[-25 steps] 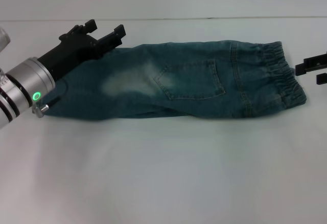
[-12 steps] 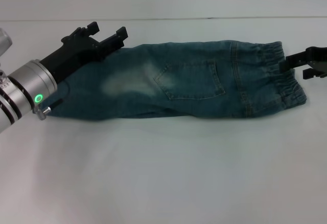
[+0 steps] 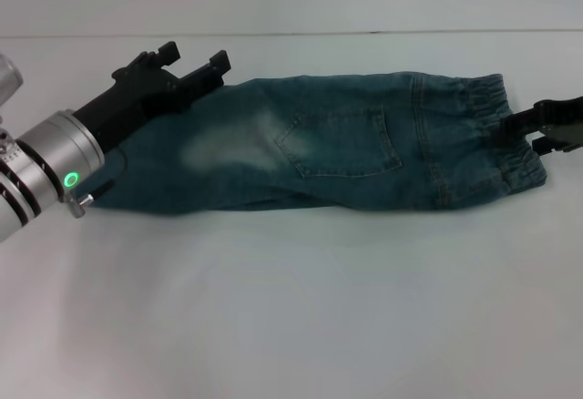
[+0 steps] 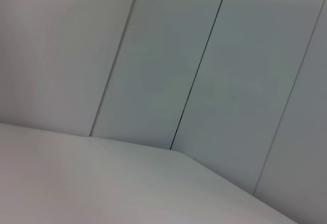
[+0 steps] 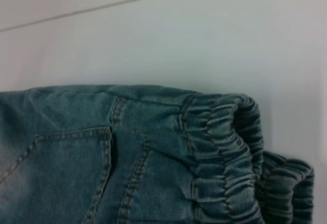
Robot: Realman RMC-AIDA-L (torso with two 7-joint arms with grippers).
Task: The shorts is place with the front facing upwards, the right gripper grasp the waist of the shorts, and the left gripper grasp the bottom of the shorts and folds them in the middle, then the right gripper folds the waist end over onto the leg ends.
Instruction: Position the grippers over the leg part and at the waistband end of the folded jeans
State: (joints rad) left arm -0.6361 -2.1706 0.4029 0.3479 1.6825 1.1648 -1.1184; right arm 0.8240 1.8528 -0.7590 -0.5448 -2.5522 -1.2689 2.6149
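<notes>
Reaching in from the frame edge, the right gripper [image 3: 526,132] is cut off; its fingers are open at the waist [image 3: 496,135], not yet gripping it. The left gripper [image 3: 194,62] hovers with fingers spread, holding nothing, hiding the leg ends [image 3: 127,176].

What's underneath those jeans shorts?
The shorts lie flat on a white table. They are folded lengthwise, so a second denim layer sits underneath; anything else beneath is covered.

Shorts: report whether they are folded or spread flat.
Folded once lengthwise: the shorts lie as one narrow strip, waist toward the right end effector, not yet folded across.
</notes>
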